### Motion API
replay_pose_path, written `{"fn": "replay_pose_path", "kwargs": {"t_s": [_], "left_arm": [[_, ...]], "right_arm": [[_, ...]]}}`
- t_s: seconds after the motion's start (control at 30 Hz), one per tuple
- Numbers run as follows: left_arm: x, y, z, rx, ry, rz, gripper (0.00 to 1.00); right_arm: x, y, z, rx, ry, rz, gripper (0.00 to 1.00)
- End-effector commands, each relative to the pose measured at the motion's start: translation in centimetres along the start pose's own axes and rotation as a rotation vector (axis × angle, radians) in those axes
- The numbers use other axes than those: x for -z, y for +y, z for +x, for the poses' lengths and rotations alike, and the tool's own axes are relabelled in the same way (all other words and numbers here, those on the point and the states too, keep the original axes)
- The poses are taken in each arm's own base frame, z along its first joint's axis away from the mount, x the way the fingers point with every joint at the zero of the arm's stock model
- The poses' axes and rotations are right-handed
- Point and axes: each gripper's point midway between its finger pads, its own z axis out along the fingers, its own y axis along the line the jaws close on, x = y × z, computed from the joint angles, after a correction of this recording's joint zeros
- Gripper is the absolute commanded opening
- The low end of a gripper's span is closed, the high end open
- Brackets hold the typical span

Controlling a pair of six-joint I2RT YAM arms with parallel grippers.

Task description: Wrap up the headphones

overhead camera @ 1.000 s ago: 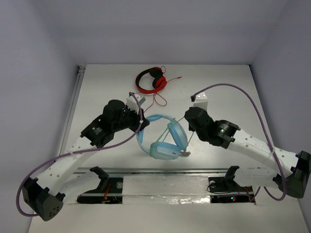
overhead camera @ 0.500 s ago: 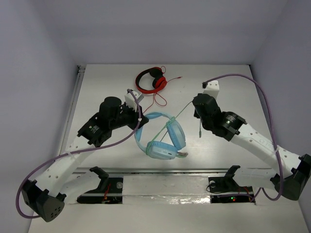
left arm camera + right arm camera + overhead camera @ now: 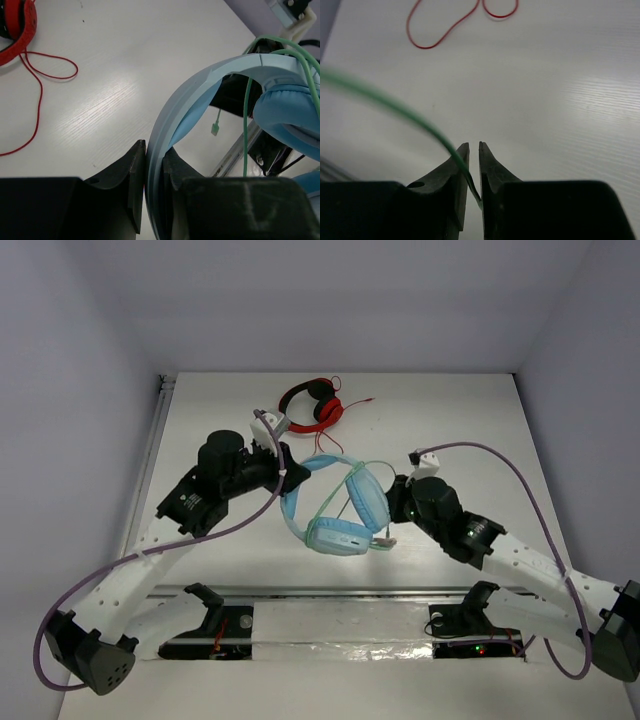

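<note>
The light-blue headphones [image 3: 340, 505] are held at the middle of the table, earcups toward the near side, with the thin pale green cable [image 3: 345, 490] looped around the headband and cups. My left gripper [image 3: 288, 472] is shut on the headband [image 3: 172, 125], which runs between its jaws in the left wrist view. My right gripper [image 3: 397, 502] sits just right of the earcups and is not yet shut on the green cable [image 3: 427, 125], which passes between its nearly closed jaws.
Smaller red-and-black headphones [image 3: 310, 405] with a red cable [image 3: 330, 445] lie at the back middle of the table; the red cable also shows in the left wrist view [image 3: 40, 75] and the right wrist view [image 3: 445, 25]. A metal rail [image 3: 330, 592] runs along the near edge.
My right gripper has swung from the back right down and in, close to the earcups, drawing the cable with it. The headphones have shifted slightly back and tilted. The left gripper keeps its hold.
</note>
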Motion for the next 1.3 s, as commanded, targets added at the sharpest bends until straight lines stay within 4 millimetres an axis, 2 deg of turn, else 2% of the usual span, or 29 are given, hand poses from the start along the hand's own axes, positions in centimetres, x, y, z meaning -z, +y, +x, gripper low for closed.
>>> {"fn": "replay_pose_path", "kwargs": {"t_s": [0.0, 0.07, 0.1, 0.13, 0.2, 0.43, 0.53, 0.67, 0.87, 0.9, 1.0, 1.03, 1.2, 1.27], "left_arm": [[0.9, -2.3, -6.7, 0.037, -0.208, 0.058, 0.00], [0.9, -2.3, -7.2, 0.057, -0.225, 0.053, 0.00], [1.0, -2.3, -7.4, 0.064, -0.237, 0.049, 0.00], [1.0, -2.3, -7.7, 0.070, -0.249, 0.049, 0.00], [1.1, -2.3, -8.0, 0.086, -0.262, 0.047, 0.00], [1.3, -1.9, -9.2, 0.115, -0.301, 0.010, 0.00], [1.4, -1.7, -9.7, 0.134, -0.326, -0.001, 0.00], [0.8, -2.0, -10.7, 0.179, -0.370, 0.026, 0.00], [0.0, -1.7, -11.7, 0.222, -0.410, 0.029, 0.00], [0.0, -1.4, -11.9, 0.237, -0.422, 0.014, 0.00], [-0.3, -0.9, -12.0, 0.266, -0.447, 0.000, 0.00], [-0.5, -0.8, -12.2, 0.285, -0.460, 0.000, 0.00], [-1.1, 0.5, -12.7, 0.358, -0.524, -0.036, 0.00], [-1.2, 0.8, -13.1, 0.402, -0.566, -0.028, 0.00]], "right_arm": [[1.0, 5.2, -2.8, -0.109, -0.113, -0.282, 0.20], [1.2, 6.1, -3.2, -0.125, -0.140, -0.338, 0.21], [1.0, 6.0, -2.2, -0.120, -0.123, -0.351, 0.21], [1.1, 6.5, -2.5, -0.124, -0.142, -0.379, 0.21], [0.8, 6.7, -1.8, -0.121, -0.124, -0.402, 0.23], [1.1, 6.1, -0.6, -0.163, -0.123, -0.414, 0.22], [1.1, 5.1, 0.8, -0.178, -0.096, -0.387, 0.22], [1.6, 5.5, 1.5, -0.213, -0.071, -0.426, 0.22], [1.4, 5.1, 2.0, -0.243, -0.051, -0.406, 0.18], [1.6, 5.1, 2.0, -0.254, -0.057, -0.411, 0.12], [1.9, 5.0, 2.3, -0.311, -0.062, -0.427, 0.05], [2.2, 5.3, 1.9, -0.331, -0.078, -0.451, 0.04], [2.7, 6.6, 2.6, -0.416, -0.043, -0.544, 0.03], [3.0, 7.4, 2.0, -0.448, -0.058, -0.590, 0.03]]}}
